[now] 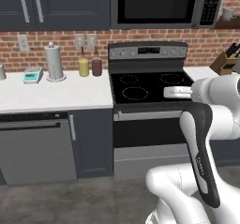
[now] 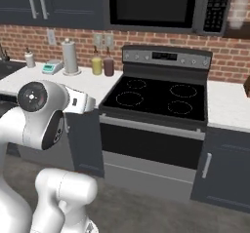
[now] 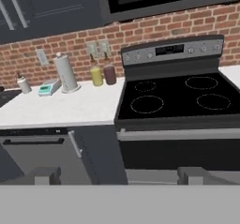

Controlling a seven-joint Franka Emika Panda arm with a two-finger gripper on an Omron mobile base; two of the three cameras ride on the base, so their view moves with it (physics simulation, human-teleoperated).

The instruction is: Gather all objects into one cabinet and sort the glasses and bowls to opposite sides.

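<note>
The dark cabinet (image 1: 70,5) hangs upper left above the counter, its doors shut, with long silver bar handles; it also appears in the right base view (image 2: 63,3) and the hand view (image 3: 51,7). A whitish handled mug (image 1: 228,14) stands on a wooden shelf against the brick at the top right. The bowls are out of view. In the hand view my gripper (image 3: 119,176) is open, its two fingertips (image 3: 44,175) far apart with nothing between them. It looks from a distance at the stove and counter, well short of the cabinet.
A black stove (image 1: 145,85) sits under a microwave (image 1: 159,5). The white counter (image 1: 70,96) carries a paper towel roll (image 1: 54,63), two bottles (image 1: 90,66) and a small teal scale (image 1: 33,74). A knife block (image 1: 227,59) stands right of the stove. A dishwasher (image 1: 35,148) is lower left.
</note>
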